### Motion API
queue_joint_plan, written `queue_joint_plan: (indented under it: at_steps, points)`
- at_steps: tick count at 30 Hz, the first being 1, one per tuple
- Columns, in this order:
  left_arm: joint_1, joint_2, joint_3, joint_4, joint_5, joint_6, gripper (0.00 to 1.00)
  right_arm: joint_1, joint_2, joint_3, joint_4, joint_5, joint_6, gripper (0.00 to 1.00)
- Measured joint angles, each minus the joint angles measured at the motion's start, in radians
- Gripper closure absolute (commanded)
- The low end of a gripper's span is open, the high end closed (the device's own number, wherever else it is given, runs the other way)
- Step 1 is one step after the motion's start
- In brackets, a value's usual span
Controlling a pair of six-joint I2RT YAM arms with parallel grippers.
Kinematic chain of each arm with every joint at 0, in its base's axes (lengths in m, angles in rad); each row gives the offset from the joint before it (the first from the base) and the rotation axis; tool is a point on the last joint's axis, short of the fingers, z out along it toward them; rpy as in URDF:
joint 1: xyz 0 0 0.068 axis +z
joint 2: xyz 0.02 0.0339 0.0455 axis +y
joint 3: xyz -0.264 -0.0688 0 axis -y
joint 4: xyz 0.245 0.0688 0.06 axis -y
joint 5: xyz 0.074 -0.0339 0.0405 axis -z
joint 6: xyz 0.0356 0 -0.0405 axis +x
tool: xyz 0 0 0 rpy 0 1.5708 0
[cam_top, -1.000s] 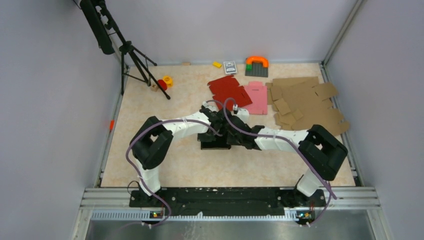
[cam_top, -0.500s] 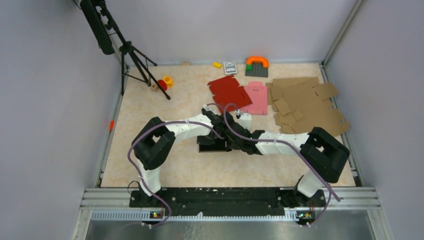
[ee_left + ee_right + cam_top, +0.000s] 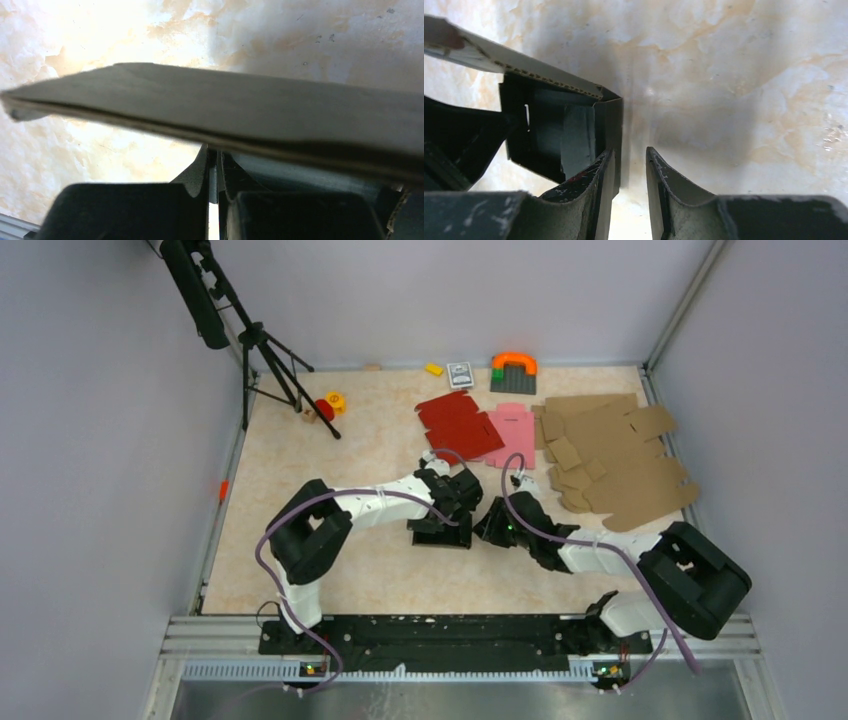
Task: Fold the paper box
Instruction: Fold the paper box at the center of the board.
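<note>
At mid-tabletop (image 3: 350,430), the paper box (image 3: 437,532) sits partly folded, with some walls raised. Left pincer (image 3: 458,502) is clamped tight on one black panel of it. Right pincer (image 3: 490,524) stands just right of the box, jaws parted over bare tabletop, holding nothing, one jaw close beside the box's corner.

Right arm (image 3: 600,555) drawn back toward the near right of the table (image 3: 300,440), right claw (image 3: 492,524) come off the paper box (image 3: 440,537) and now just beside its right end, jaws parted around nothing, box and left claw (image 3: 452,502) shifted slightly nearer and rightward.
</note>
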Motion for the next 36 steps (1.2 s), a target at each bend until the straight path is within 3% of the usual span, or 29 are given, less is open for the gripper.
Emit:
queue_joint_plan:
  at_steps: [14,36]
  points:
    - [0.008,0.0,0.0,-0.015,-0.002,0.023,1.0,-0.003,0.055,-0.005,0.087,-0.081,-0.003,0.7]
    - [0.011,0.0,0.0,-0.035,-0.001,0.039,1.0,-0.025,0.015,-0.091,0.237,-0.159,0.063,0.69]
